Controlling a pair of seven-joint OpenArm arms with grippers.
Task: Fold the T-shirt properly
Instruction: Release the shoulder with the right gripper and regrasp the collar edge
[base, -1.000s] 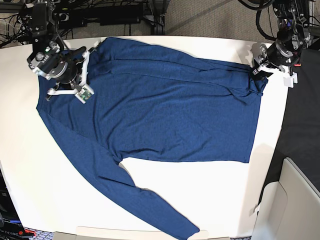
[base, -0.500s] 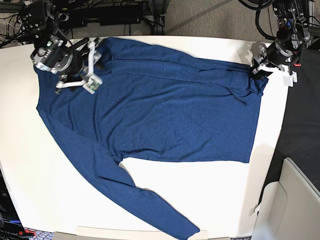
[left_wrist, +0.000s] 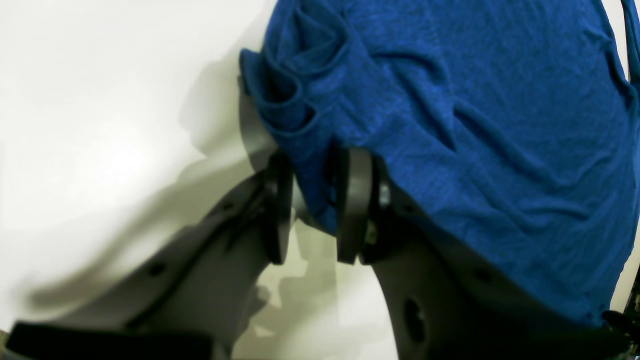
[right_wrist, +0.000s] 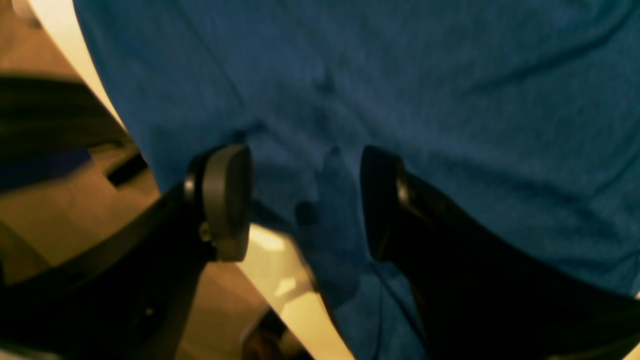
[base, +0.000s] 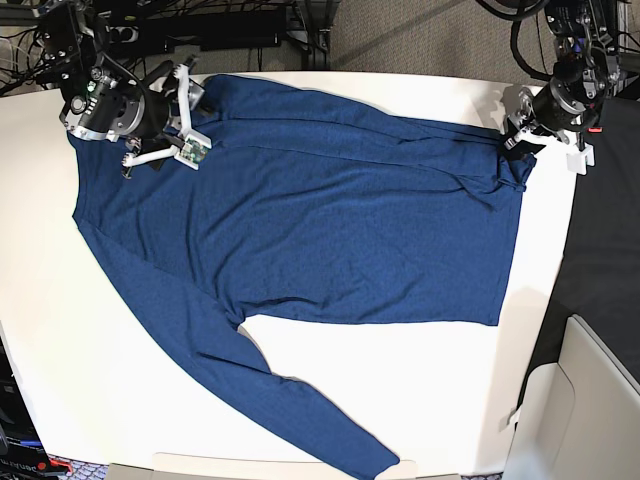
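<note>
The T-shirt (base: 330, 220) is plain dark blue and lies spread flat on the white table (base: 60, 330), one long sleeve (base: 320, 425) running toward the near edge. At the far right corner of the cloth, my left gripper (base: 515, 145) is shut on a bunched hem. In the left wrist view the fabric (left_wrist: 450, 125) is pinched between the two pads of the left gripper (left_wrist: 315, 210). My right gripper (base: 185, 110) hovers over the far left shoulder area. In the right wrist view the right gripper (right_wrist: 305, 200) stands open, with nothing but the shirt (right_wrist: 400, 75) lying below it.
Cables and dark equipment (base: 230, 30) crowd the floor behind the table's far edge. A beige bin (base: 590, 400) stands off the table at the near right. A small white bracket (base: 578, 158) sits beside the left arm. In the right wrist view the table's edge (right_wrist: 80, 65) runs close by.
My right gripper has opened and let go of the fabric, then swung back and to the right. The left arm has kept still with its grip on the hem.
</note>
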